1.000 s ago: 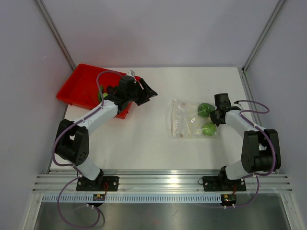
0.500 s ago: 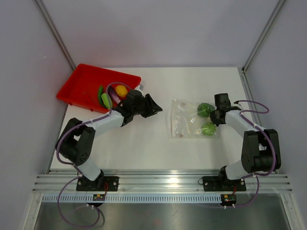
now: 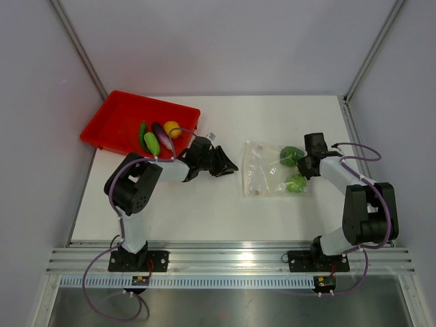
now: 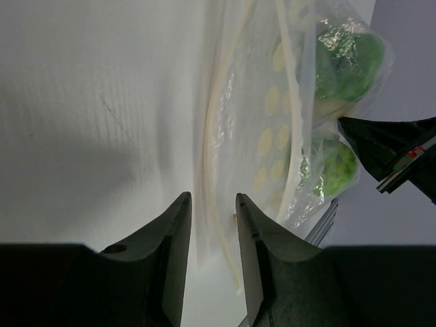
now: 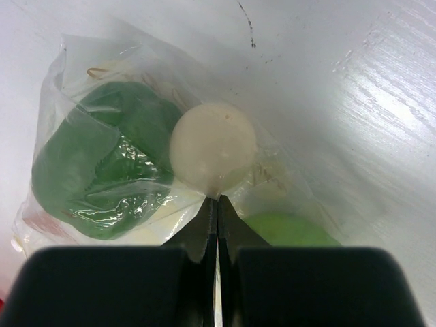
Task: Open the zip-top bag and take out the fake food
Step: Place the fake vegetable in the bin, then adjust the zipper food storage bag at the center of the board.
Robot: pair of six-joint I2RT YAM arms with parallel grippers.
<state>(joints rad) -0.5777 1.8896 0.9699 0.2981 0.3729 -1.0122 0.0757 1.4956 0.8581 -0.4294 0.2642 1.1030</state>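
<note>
Crinkly glossy clear plastic zip-top bag [image 3: 262, 174], matt white table [image 3: 204, 204], smooth red plastic tray [image 3: 116, 126]

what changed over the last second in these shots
The left gripper swung from over the red plastic tray rightward to the left edge of the clear crinkly zip-top bag, its jaws narrowing but holding nothing. Unchanged: the right gripper stays shut on the bag's right side, and the bag and the green toy pieces inside it lie where they were.

A clear zip-top bag [image 3: 260, 172] holding two green toys [image 3: 291, 155] lies between the left gripper [image 3: 230, 165] and right gripper [image 3: 305, 167], with a red tray [image 3: 109, 117] at far left.
</note>
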